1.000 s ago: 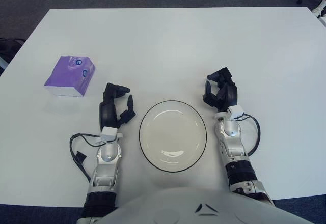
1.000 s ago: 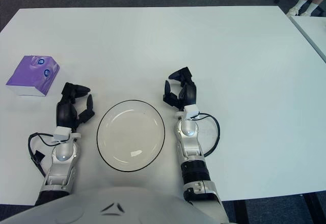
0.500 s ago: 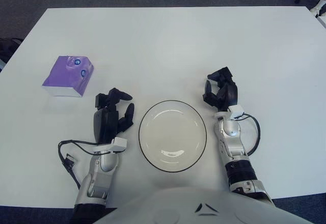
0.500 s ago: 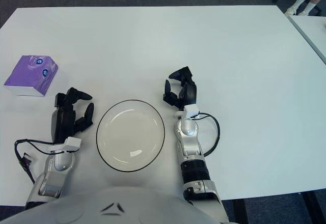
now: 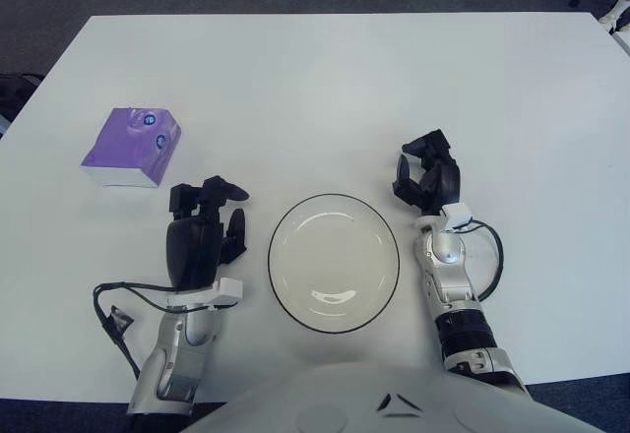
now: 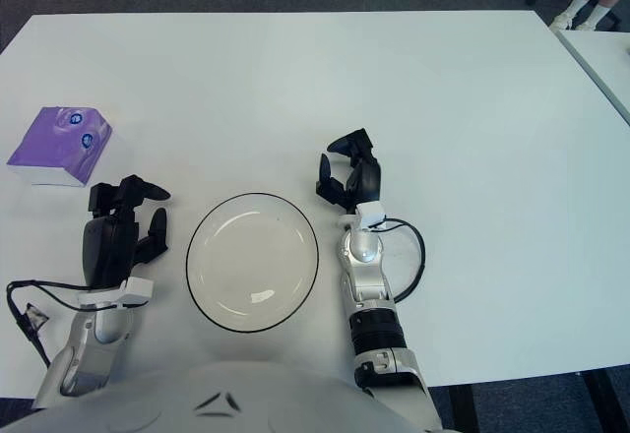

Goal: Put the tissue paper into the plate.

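The purple tissue pack [image 5: 132, 146] sits on the far left of the white table [image 5: 325, 89], and nothing holds it. The plate [image 5: 334, 261] is near the middle, with nothing in it, ready for the pack. The left hand [image 5: 202, 234] is between them, near the pack, fingers loosely apart, so it looks ready to reach for it. The right hand [image 5: 428, 179] shows just right of the plate, fingers bent a bit, holding nothing.

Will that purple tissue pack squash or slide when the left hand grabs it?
The purple tissue pack looks like a soft wrapped block, so probably light and squashy. It lies flat on the smooth table, so it may slide, not roll. The left hand holds nothing yet.
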`<state>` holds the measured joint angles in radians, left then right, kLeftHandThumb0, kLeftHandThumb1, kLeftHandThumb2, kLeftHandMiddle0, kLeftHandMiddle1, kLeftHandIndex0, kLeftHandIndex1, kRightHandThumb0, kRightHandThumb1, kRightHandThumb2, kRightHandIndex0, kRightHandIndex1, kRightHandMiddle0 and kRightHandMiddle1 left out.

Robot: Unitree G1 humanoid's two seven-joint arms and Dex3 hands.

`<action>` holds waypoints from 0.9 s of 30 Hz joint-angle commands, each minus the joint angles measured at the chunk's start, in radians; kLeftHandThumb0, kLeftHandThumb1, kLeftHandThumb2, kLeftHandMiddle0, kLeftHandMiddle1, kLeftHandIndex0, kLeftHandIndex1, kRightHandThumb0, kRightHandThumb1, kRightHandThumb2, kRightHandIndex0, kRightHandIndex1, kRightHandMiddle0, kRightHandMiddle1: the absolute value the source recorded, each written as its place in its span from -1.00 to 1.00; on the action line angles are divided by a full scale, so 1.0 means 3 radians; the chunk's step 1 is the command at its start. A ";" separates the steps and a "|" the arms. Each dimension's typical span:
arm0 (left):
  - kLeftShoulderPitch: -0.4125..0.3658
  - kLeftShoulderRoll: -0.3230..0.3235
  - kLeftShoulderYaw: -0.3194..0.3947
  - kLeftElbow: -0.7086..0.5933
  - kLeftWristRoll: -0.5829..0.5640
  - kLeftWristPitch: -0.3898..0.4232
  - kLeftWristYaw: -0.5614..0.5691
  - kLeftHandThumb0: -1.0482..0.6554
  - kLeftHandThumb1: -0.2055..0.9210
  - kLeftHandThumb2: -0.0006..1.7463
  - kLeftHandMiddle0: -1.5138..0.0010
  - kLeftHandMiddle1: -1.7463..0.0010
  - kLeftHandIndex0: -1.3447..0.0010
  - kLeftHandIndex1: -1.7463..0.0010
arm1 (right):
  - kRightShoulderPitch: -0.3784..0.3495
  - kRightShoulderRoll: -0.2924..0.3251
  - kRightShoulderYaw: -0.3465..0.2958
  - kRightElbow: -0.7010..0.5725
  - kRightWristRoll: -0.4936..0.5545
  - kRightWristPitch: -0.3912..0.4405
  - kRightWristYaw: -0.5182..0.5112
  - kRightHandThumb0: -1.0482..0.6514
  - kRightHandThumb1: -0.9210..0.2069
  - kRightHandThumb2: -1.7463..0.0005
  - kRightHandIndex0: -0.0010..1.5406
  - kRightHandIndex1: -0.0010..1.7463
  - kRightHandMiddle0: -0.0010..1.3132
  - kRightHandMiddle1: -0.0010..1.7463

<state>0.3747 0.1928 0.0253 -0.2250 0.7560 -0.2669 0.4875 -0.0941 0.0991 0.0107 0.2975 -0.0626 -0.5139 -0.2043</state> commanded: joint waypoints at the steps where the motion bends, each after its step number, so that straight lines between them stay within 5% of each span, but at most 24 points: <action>1: 0.0032 0.0178 0.0113 -0.0151 0.0012 -0.0038 -0.0067 0.22 0.08 0.37 0.22 -0.88 0.52 -1.00 | 0.0361 -0.0033 -0.0031 0.0565 -0.0062 -0.0004 -0.0021 -0.23 -0.47 -0.07 -0.20 0.68 -0.42 1.00; 6: -0.0008 0.0347 0.0236 -0.0301 0.0029 -0.0040 -0.0164 0.22 0.01 0.39 0.19 -0.79 0.38 -1.00 | 0.0348 -0.0027 -0.0029 0.0572 -0.0062 -0.0006 -0.0025 -0.23 -0.49 -0.05 -0.19 0.68 -0.44 1.00; 18: 0.0018 0.0809 0.0595 -0.0846 0.0116 0.0010 -0.0750 0.22 0.15 0.26 0.24 -0.75 0.45 -1.00 | 0.0314 -0.0017 -0.0036 0.0612 -0.0071 -0.0010 -0.0049 -0.24 -0.44 -0.10 -0.20 0.73 -0.41 1.00; 20: 0.0025 0.0864 0.0624 -0.0865 0.0124 0.0007 -0.0813 -0.08 0.20 0.25 0.37 -0.90 0.37 -1.00 | 0.0304 -0.0017 -0.0038 0.0630 -0.0074 -0.0015 -0.0058 -0.24 -0.44 -0.10 -0.20 0.73 -0.40 1.00; 27: 0.0065 0.1082 0.0847 -0.0819 0.0143 -0.0026 -0.0946 -0.28 0.17 0.30 0.41 -0.99 0.27 -1.00 | 0.0276 -0.0024 -0.0044 0.0683 -0.0079 -0.0035 -0.0077 -0.24 -0.43 -0.10 -0.20 0.73 -0.40 1.00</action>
<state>0.3674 0.4690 0.2268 -0.4709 0.7916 -0.2669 0.2324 -0.1160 0.1014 0.0067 0.3185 -0.0627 -0.5150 -0.2184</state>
